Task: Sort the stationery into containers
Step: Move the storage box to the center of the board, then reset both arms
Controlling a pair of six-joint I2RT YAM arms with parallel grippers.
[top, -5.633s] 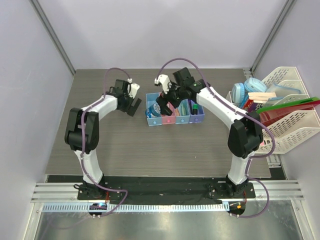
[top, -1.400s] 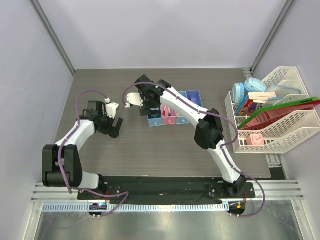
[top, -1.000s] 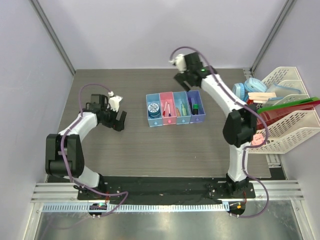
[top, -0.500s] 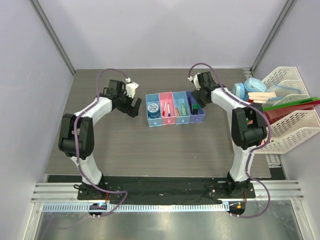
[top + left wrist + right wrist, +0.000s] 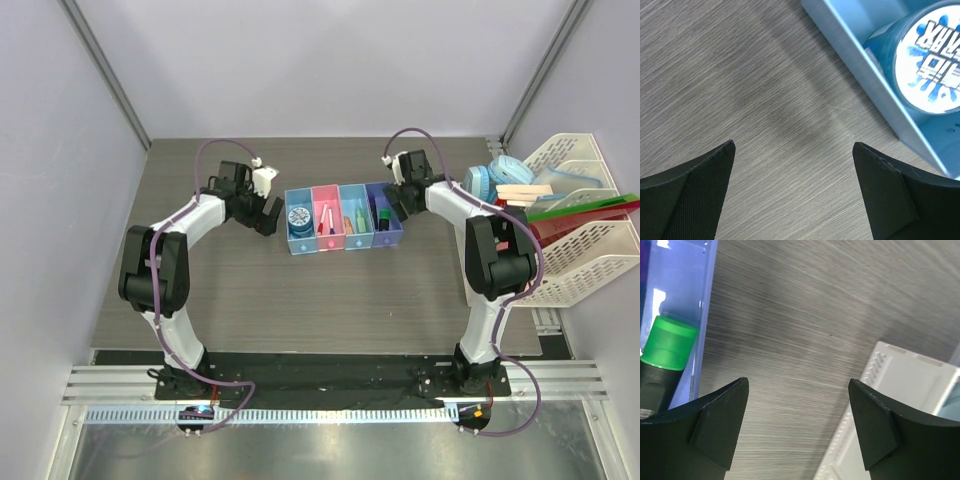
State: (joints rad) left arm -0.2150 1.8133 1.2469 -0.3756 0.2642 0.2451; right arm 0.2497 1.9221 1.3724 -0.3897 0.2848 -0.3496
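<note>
The containers (image 5: 343, 244) are a joined row of four small bins on the dark table. The blue bin holds a round blue disc (image 5: 298, 216) (image 5: 932, 65). White markers (image 5: 325, 218) lie in the pink bin, and small green and orange pieces (image 5: 354, 218) in the light blue one. A black green-capped highlighter (image 5: 383, 213) (image 5: 667, 342) lies in the purple bin (image 5: 685, 305). My left gripper (image 5: 267, 213) (image 5: 793, 145) stands open and empty just left of the blue bin (image 5: 865, 65). My right gripper (image 5: 397, 200) (image 5: 798, 382) is open and empty beside the purple bin's right wall.
Large white mesh racks (image 5: 590, 262) (image 5: 900, 390) with books, folders and blue rolls (image 5: 482, 186) stand along the right edge, close to the right arm. Grey walls enclose the table at the back and both sides.
The row of bins sits slightly further left than half a second ago. The right gripper has come in closer to the purple bin's right side. The left gripper has barely moved.
</note>
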